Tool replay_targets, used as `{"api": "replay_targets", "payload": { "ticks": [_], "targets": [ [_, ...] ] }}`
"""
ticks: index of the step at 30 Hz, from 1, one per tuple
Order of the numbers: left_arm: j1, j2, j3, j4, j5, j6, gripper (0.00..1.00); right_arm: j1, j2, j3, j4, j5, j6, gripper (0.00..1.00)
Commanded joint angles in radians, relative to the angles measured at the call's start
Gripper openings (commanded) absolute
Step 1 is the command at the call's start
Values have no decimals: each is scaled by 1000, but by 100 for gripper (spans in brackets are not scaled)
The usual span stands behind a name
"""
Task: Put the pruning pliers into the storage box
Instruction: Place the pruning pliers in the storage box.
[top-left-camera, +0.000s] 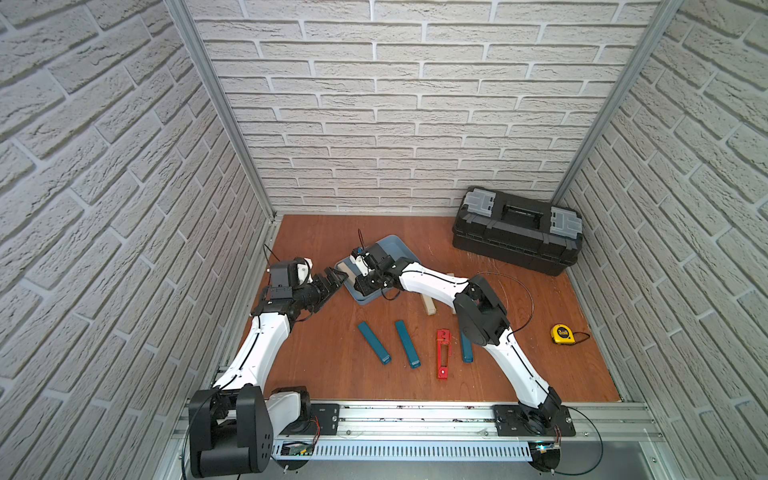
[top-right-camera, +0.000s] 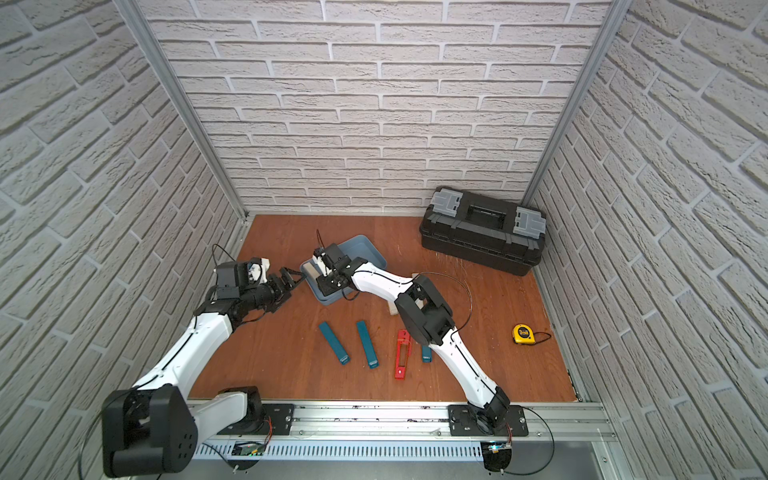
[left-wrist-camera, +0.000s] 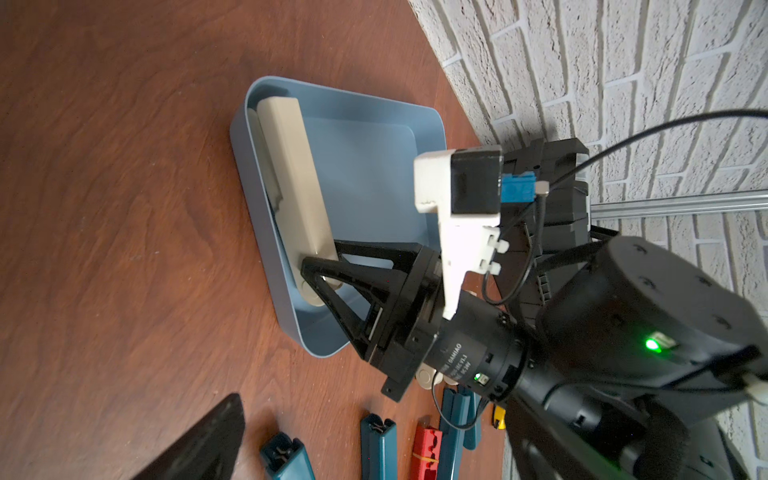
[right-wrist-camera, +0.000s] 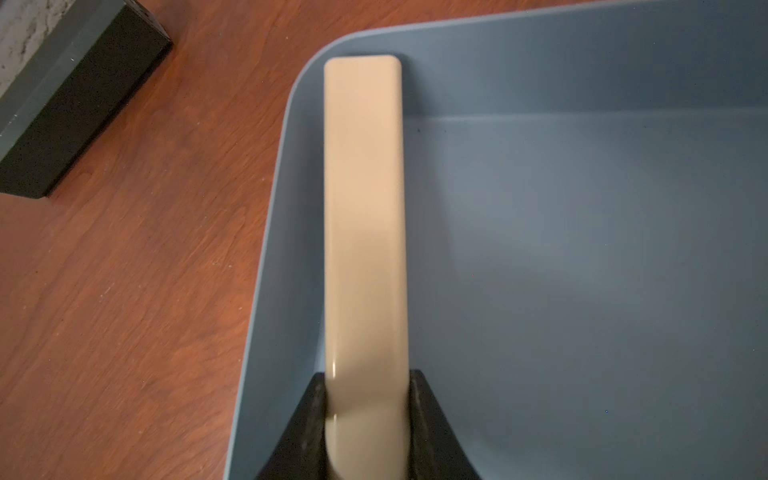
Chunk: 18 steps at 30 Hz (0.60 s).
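The storage box (top-left-camera: 395, 243) (top-right-camera: 361, 245), a shallow light blue tray, lies at the middle back of the floor. My right gripper (right-wrist-camera: 365, 415) (left-wrist-camera: 320, 286) reaches into it, shut on one end of a beige pruning pliers (right-wrist-camera: 365, 228) (left-wrist-camera: 291, 178) that lies along the box's wall (right-wrist-camera: 270, 249). My left gripper (top-left-camera: 332, 280) (top-right-camera: 289, 280) hovers open and empty just left of the box. On the floor in front lie teal pliers (top-left-camera: 374, 343) (top-left-camera: 407, 344), a red one (top-left-camera: 443, 353), a teal one (top-left-camera: 466, 347) partly under the right arm, and a beige one (top-left-camera: 429, 305).
A big black toolbox (top-left-camera: 517, 230) stands at the back right corner. A yellow tape measure (top-left-camera: 562, 333) lies at the right. Brick walls close in on three sides. The right arm stretches low over the floor between the loose pliers and the box.
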Motion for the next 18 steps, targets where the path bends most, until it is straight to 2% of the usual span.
{"api": "replay_targets", "payload": {
  "ticks": [1, 7, 18],
  "targets": [
    [6, -18, -7, 33, 13, 2, 98, 0, -22, -13, 31, -19, 5, 34],
    [6, -21, -11, 35, 13, -2, 98, 0, -27, -17, 21, -20, 1, 42],
    [6, -19, -19, 43, 10, -4, 98, 0, -104, -69, 64, -77, -2, 45]
  ]
}}
